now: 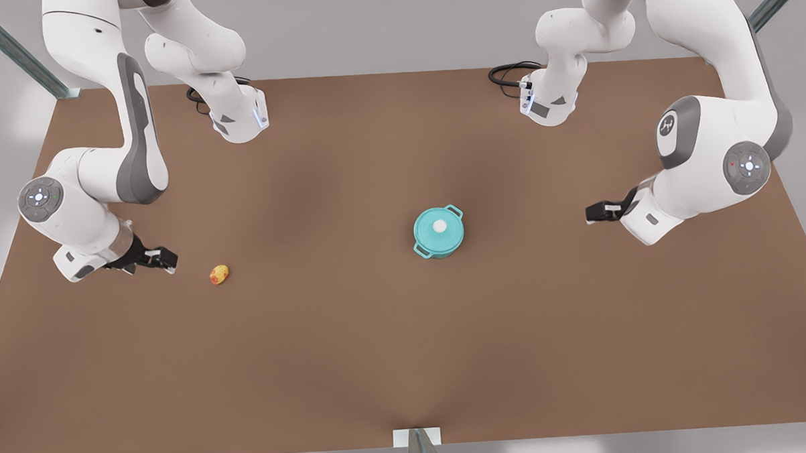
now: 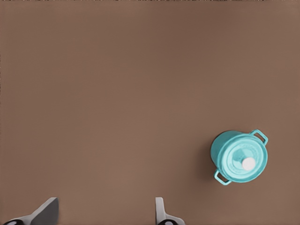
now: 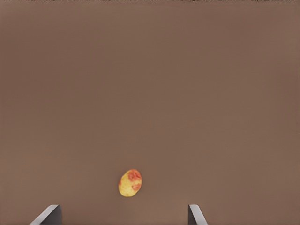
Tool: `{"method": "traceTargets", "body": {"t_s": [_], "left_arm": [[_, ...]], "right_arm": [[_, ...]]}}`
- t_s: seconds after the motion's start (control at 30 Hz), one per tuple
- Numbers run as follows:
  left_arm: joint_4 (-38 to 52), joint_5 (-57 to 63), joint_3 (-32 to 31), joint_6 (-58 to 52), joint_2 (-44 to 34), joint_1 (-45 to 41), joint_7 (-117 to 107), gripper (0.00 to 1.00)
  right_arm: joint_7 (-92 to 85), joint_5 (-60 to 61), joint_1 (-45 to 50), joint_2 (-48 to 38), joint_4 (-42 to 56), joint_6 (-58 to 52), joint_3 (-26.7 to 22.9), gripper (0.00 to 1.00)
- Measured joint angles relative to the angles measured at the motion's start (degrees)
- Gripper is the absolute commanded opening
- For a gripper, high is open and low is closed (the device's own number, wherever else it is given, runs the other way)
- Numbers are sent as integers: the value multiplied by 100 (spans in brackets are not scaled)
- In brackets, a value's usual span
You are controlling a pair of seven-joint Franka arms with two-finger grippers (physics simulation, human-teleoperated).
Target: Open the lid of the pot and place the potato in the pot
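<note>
Nearest to the front camera, the potato (image 1: 219,274) is lying alone on the brown table (image 1: 408,360), toward the front view's left and well apart from the pot. Nothing is touching it.

Just beside it, farther to the front view's left, the right gripper (image 1: 155,258) is hanging low over the table. In the right wrist view its two fingers (image 3: 49,214) are standing wide apart with nothing between them, and the potato is lying a little ahead of them, so this gripper is empty and is pointing toward the potato.

A little farther back, near the middle of the table, the pot (image 1: 438,233) is standing upright with its two loop handles showing. The pot lid (image 1: 438,226) is sitting flat on it, with the white knob (image 1: 439,224) at the centre, so the pot is closed.

At the front view's right, well apart from the pot, the left gripper (image 1: 598,211) is waiting above the table. In the left wrist view its fingers (image 2: 47,212) are spread apart and are holding nothing, and the pot is showing some way off to the side.

In my judgement the task is only beginning: no step is done yet. The lid is not yet lifted and the potato is not yet grasped. What is left is to take the lid off by its knob, most likely with the left gripper, then to pick up the potato and put it inside the pot.
</note>
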Motion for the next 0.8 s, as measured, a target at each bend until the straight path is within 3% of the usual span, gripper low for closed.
{"method": "traceTargets", "body": {"t_s": [0.2,0.37,0.43,0.57,0.8], "left_arm": [[255,104,-375,78,167,-34,-78,100],[796,472,-670,335,998,-2029,-676,100],[850,536,-675,563,1336,-2461,-1062,100],[389,665,-675,1147,1676,-2736,-1866,100],[-588,697,-686,2361,1641,-2822,-3032,100]], "right_arm": [[118,42,54,155,-5,89,13,100],[357,37,321,364,-33,166,23,100],[437,25,393,374,-333,296,27,100],[578,24,441,391,-1320,845,28,100],[925,28,449,776,-1955,1776,28,100]]}}
